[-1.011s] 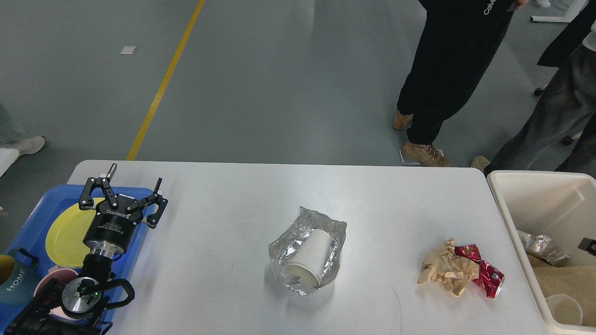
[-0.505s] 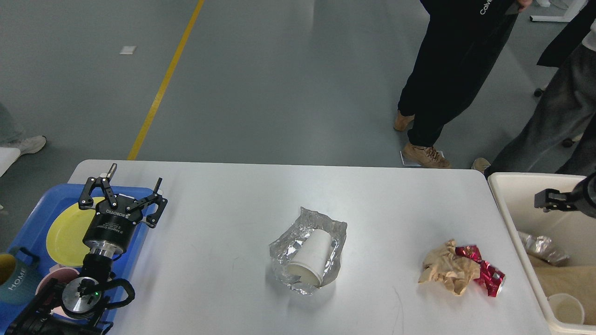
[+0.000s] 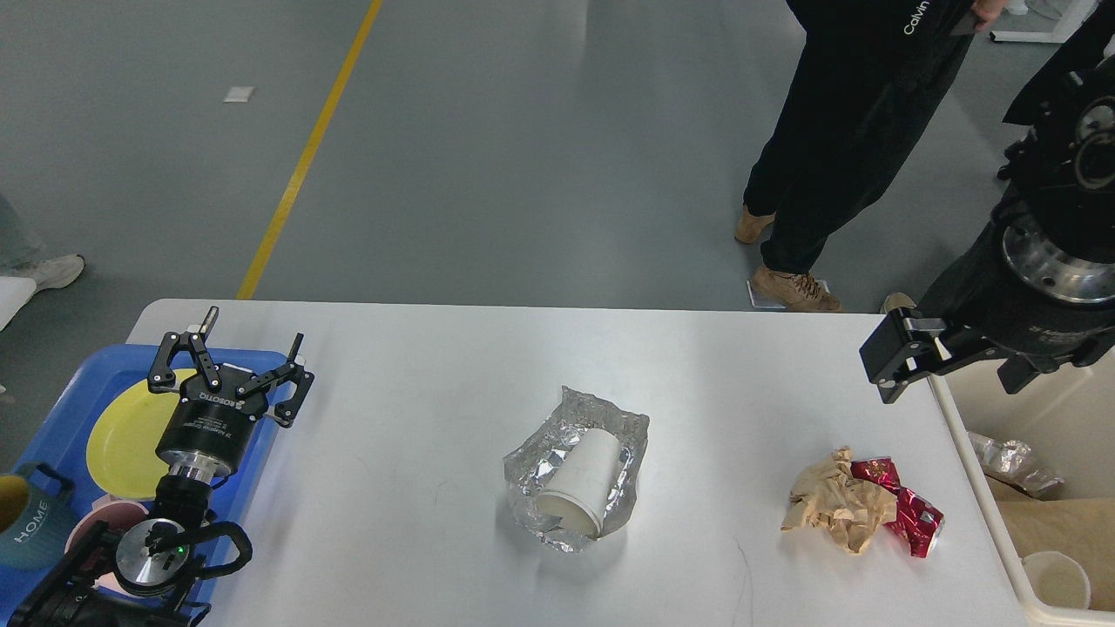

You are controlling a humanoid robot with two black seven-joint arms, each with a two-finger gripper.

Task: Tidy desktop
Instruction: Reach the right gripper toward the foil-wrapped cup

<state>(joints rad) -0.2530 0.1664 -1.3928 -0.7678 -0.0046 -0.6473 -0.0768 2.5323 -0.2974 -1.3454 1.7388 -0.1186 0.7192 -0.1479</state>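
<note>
The white desktop carries a white paper cup lying on its side on a crumpled sheet of silver foil near the middle. A wad of brown paper touches a crushed red wrapper at the right front. My left gripper stands open and empty over the right edge of the blue tray, far left of the cup. My right gripper hovers above the desktop's right edge, spread open and empty. One of its fingers shows clearly; the other is partly cut off.
The blue tray holds a yellow plate, a teal mug and a pink cup. A cream bin with foil, paper and a cup inside stands at the right. Two people stand beyond the far edge.
My right arm has risen and swung left from over the bin to above the desktop's right edge. The left arm and the litter have not moved.
</note>
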